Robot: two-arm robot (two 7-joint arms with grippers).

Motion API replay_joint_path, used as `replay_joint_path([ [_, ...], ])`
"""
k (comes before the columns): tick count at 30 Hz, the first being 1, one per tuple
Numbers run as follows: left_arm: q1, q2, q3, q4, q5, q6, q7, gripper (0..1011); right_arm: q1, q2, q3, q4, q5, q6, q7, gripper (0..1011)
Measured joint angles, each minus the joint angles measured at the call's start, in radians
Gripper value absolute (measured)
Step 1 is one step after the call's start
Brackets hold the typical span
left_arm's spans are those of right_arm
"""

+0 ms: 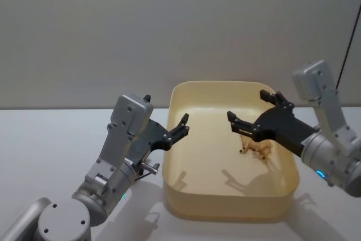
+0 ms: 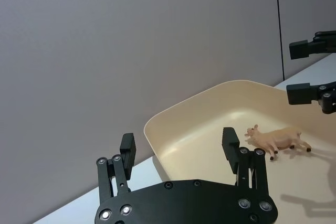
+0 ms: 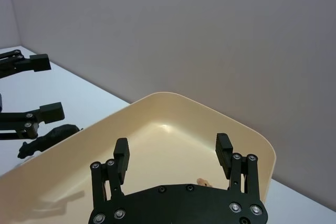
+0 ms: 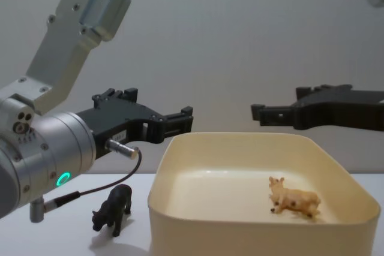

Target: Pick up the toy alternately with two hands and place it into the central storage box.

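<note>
The cream-yellow central storage box [image 1: 225,86] stands in the middle of the table. Inside it, toward its right side, lies a tan toy animal [image 1: 258,149] [image 4: 294,199] on its side. A black toy animal [image 4: 113,207] [image 3: 50,137] stands upright on the table just outside the box's left wall. My left gripper [image 1: 167,111] [image 2: 178,144] hovers open and empty above the box's left rim, over the black toy. Above the right half of the box and the tan toy, my right gripper [image 1: 247,105] [image 3: 172,148] is open with nothing in it.
A plain grey wall [image 1: 169,26] rises close behind the white table [image 1: 45,139]. A thin cable [image 4: 114,184] with a metal plug hangs under my left wrist. A dark cord [image 1: 345,55] runs down the wall at the far right.
</note>
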Motion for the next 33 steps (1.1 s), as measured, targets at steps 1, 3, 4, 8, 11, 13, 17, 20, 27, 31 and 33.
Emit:
replay_joint_path([
  [1, 0.0, 0.0, 0.0, 0.0, 0.0, 0.0, 0.0, 1001, -0.002, 0.002, 0.001, -0.003, 0.002, 0.0, -0.004, 1001],
  [3, 0.0, 0.0, 0.0, 0.0, 0.0, 0.0, 0.0, 1001, -0.013, 0.011, 0.006, -0.016, 0.008, 0.0, -0.016, 1001],
  [4, 0.0, 0.0, 0.0, 0.0, 0.0, 0.0, 0.0, 1001, -0.018, 0.015, 0.009, -0.021, 0.012, -0.001, -0.022, 1001],
  [8, 0.0, 0.0, 0.0, 0.0, 0.0, 0.0, 0.0, 1001, -0.049, 0.038, 0.024, -0.052, 0.031, -0.004, -0.054, 1001],
  [11, 0.0, 0.0, 0.0, 0.0, 0.0, 0.0, 0.0, 1001, -0.078, 0.059, 0.04, -0.083, 0.054, -0.007, -0.086, 1001],
  [13, 0.0, 0.0, 0.0, 0.0, 0.0, 0.0, 0.0, 1001, -0.095, 0.071, 0.048, -0.098, 0.065, -0.009, -0.098, 1001],
  [17, 0.0, 0.0, 0.0, 0.0, 0.0, 0.0, 0.0, 1001, -0.154, 0.112, 0.081, -0.146, 0.107, -0.015, -0.154, 1001],
  [20, 0.0, 0.0, 0.0, 0.0, 0.0, 0.0, 0.0, 1001, -0.197, 0.143, 0.108, -0.175, 0.136, -0.021, -0.19, 1001],
  [27, 0.0, 0.0, 0.0, 0.0, 0.0, 0.0, 0.0, 1001, -0.289, 0.208, 0.169, -0.208, 0.193, -0.034, -0.252, 1001],
  [31, 0.0, 0.0, 0.0, 0.0, 0.0, 0.0, 0.0, 1001, -0.329, 0.236, 0.196, -0.211, 0.213, -0.039, -0.276, 1001],
  [33, 0.0, 0.0, 0.0, 0.0, 0.0, 0.0, 0.0, 1001, -0.349, 0.249, 0.21, -0.21, 0.222, -0.042, -0.286, 1001],
])
